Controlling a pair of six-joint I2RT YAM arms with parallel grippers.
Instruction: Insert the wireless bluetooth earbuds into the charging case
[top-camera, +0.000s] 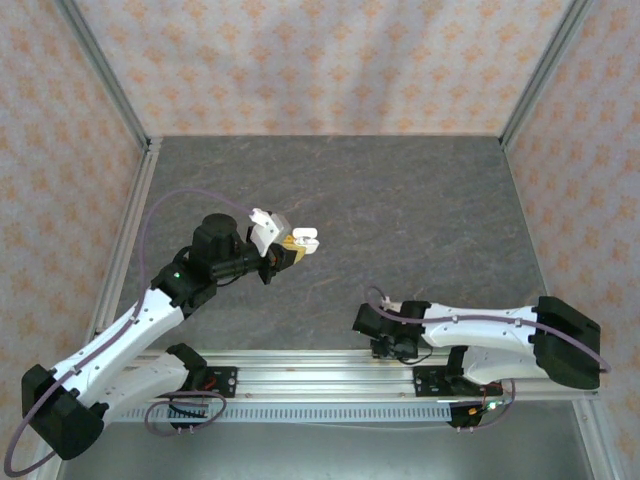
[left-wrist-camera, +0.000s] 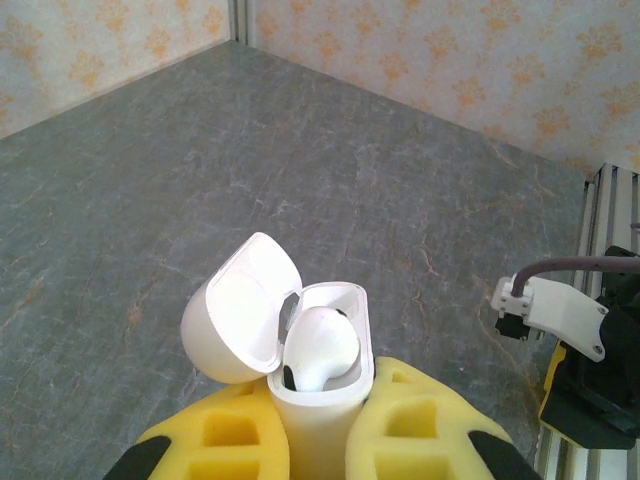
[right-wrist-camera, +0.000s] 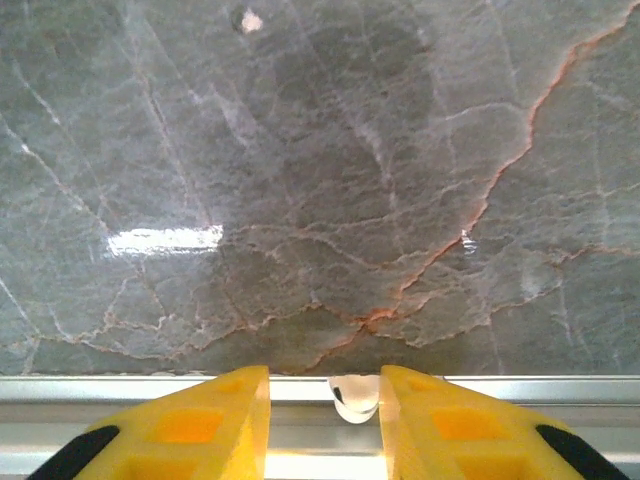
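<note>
One white earbud sits in the open charging case, clamped upright by the left gripper for loading; the right gripper brackets what seems a second earbud, grip unclear

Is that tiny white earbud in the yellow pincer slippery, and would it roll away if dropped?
Probably slippery: the earbud looks smooth, glossy and rounded, so it might squirt from the right pincer. Likely very light, being tiny beside the pincer. Dropped on the table, its round body might roll.
</note>
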